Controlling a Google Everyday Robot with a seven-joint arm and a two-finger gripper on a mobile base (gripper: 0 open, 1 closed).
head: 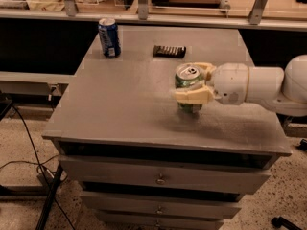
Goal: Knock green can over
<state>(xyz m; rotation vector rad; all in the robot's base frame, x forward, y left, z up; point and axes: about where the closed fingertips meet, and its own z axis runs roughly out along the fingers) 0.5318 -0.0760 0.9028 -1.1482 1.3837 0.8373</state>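
The green can stands upright on the grey cabinet top, right of the middle, with its silver top and pull tab showing. My gripper reaches in from the right on a white arm. It is closed around the can. One cream finger crosses the can's front. The other finger sits behind its top.
A blue can stands at the back left of the cabinet top. A small dark flat object lies at the back middle. Drawers are below. Cables run on the floor at left. A shelf rail runs behind.
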